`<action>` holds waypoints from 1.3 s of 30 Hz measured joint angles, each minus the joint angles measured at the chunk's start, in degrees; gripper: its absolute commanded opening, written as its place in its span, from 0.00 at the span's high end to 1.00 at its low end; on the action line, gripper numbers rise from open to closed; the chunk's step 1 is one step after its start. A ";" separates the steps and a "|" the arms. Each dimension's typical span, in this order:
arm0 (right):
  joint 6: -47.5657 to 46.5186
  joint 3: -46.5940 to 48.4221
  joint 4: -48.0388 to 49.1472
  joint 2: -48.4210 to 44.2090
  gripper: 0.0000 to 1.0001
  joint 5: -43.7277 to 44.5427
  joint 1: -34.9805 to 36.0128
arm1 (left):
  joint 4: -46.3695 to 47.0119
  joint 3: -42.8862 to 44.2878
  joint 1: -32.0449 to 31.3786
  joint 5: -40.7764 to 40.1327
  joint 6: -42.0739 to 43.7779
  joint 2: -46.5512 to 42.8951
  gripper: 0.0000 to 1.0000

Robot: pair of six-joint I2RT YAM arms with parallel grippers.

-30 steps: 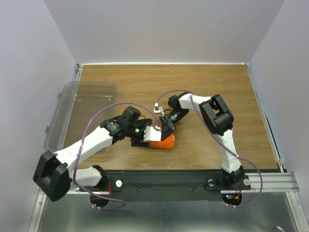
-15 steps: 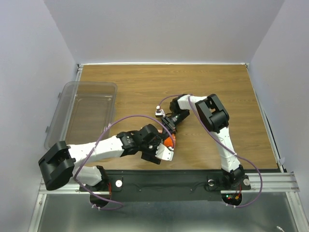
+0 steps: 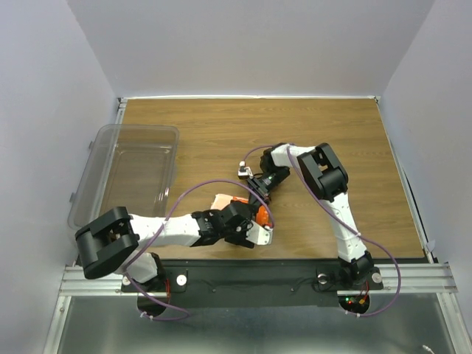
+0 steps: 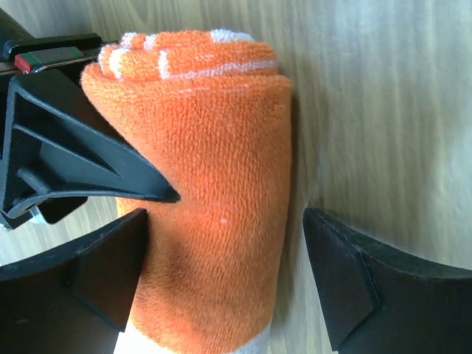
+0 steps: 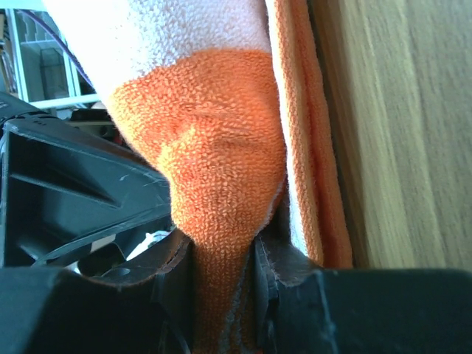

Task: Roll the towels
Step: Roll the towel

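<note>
Wood-grain bench (image 3: 332, 133) runs back to pale walls on three sides. On it, the right pincer (image 5: 225, 289) is closed narrow on a fold of the towel (image 5: 214, 155). Its wrist view shows orange terry pinched between the two dark pads, the cloth bulging just past the grip and turning to white pile farther out. Beside the pinched fold, layered orange and white edges of the towel lie against the bare wood.

The left pincer (image 4: 225, 217) stands wide, its jaws straddling the rolled part of the towel. One finger (image 4: 110, 273) sits right at the cloth, while the other finger (image 4: 346, 287) is apart from it, with a strip of bench showing between. Past the left pincer's tips the roll ends in a spiral of orange and white layers, and a black finger of the right pincer lies against the roll's side.

From above, both pincers meet over the towel near the front edge of the bench, between the two arm bases — the left pincer on the near side of the roll, the right pincer on the far side. A paler patch of cloth shows beside the left wrist. Well away on the left pincer's outer side, a clear plastic tub (image 3: 140, 127) sits at the bench's left edge, apart from the towel.
</note>
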 measured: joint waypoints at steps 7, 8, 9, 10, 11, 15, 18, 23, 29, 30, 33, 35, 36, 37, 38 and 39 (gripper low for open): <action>-2.23 1.49 -1.79 0.09 0.39 2.82 -0.15 | 1.62 1.31 -0.31 -1.29 -0.50 3.45 0.48; -2.29 2.03 -2.12 0.09 0.36 3.69 -0.17 | 1.09 1.86 -0.31 -0.96 -0.55 3.72 0.50; -1.99 3.43 -2.82 0.09 0.33 5.25 -0.59 | 0.15 2.49 -0.26 -0.46 -0.81 3.91 0.50; -1.81 4.68 -3.23 0.13 0.28 6.14 -0.68 | -0.96 3.45 0.07 0.20 -1.22 4.09 0.50; -1.51 5.88 -3.85 0.11 0.23 7.34 -0.96 | -1.81 3.93 0.24 0.83 -1.38 4.22 0.50; 1.44 15.63 -4.22 0.35 0.20 12.81 -4.39 | -5.99 6.51 0.85 4.50 -2.29 4.79 0.44; 2.14 22.32 -2.01 0.48 0.19 17.40 -9.33 | -9.53 8.39 0.81 7.80 -2.56 5.11 0.38; 2.67 23.91 -0.20 -0.11 0.19 21.59 -16.15 | -16.02 13.55 2.38 14.08 -3.82 8.15 0.25; 1.07 15.23 -0.35 -4.81 0.18 23.02 -17.73 | -19.04 17.35 4.09 16.63 -4.22 11.96 0.16; 0.72 13.75 -0.37 -5.70 0.18 23.17 -17.75 | -19.45 17.94 4.17 16.61 -4.22 12.52 0.16; -0.11 11.54 -0.61 -7.67 0.18 23.30 -17.90 | -20.02 19.52 4.20 15.82 -4.24 14.34 0.16; -0.57 10.97 -0.72 -9.05 0.18 23.47 -18.69 | -19.78 20.65 4.20 14.25 -4.28 16.26 0.21; -0.68 10.97 -0.70 -9.57 0.18 23.56 -19.15 | -19.32 21.07 4.17 13.35 -4.26 17.14 0.23; -0.81 10.97 -0.66 -9.97 0.18 23.63 -19.56 | -18.93 21.24 4.17 12.85 -4.39 17.62 0.29; -1.01 10.97 -0.70 -10.62 0.18 23.71 -20.33 | -18.91 21.70 4.17 12.24 -4.61 18.16 0.34; -1.18 10.97 -0.68 -11.19 0.18 23.85 -21.07 | -18.82 22.05 4.17 11.56 -4.74 18.73 0.47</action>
